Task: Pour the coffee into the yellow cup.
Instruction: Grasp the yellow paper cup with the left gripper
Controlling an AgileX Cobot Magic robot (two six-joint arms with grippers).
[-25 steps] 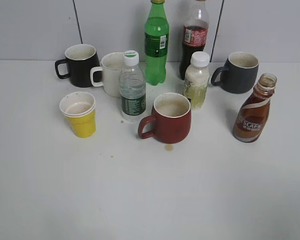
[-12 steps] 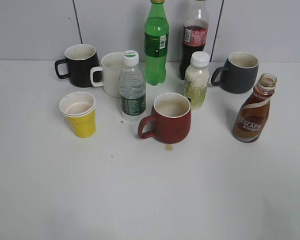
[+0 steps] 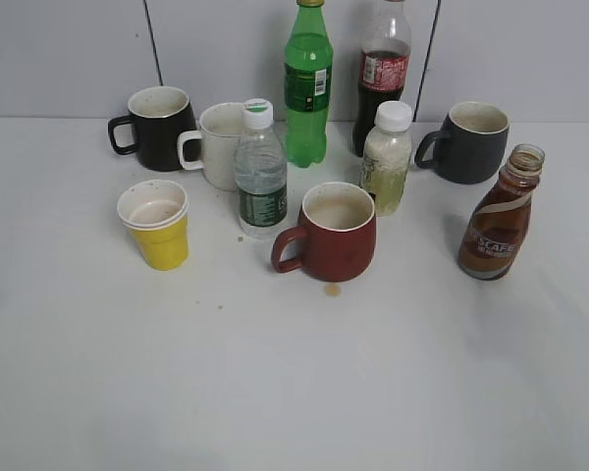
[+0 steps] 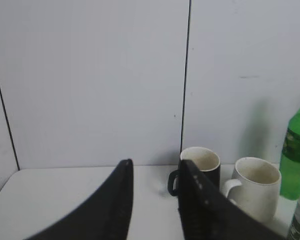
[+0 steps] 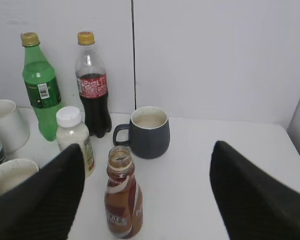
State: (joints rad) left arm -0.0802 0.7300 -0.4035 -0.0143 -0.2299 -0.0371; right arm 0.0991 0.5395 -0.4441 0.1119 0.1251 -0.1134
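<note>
The coffee bottle (image 3: 497, 221), brown and curvy with a white swirl and no cap, stands upright at the table's right. The yellow cup (image 3: 156, 226) with a white rim stands upright at the left. Neither gripper shows in the exterior view. In the right wrist view my right gripper (image 5: 147, 147) is wide open and empty. The coffee bottle (image 5: 122, 200) stands ahead of it, between the lines of its two fingers and nearer the left one, untouched. My left gripper (image 4: 154, 167) is open and empty, facing the black mug (image 4: 205, 167). The yellow cup is out of both wrist views.
A red mug (image 3: 332, 234) stands mid-table with a brown drip (image 3: 332, 289) in front of it. Behind are a water bottle (image 3: 261, 177), white mug (image 3: 216, 145), black mug (image 3: 159, 128), green bottle (image 3: 307, 88), cola bottle (image 3: 381, 78), pale drink bottle (image 3: 387, 157) and grey mug (image 3: 471, 142).
</note>
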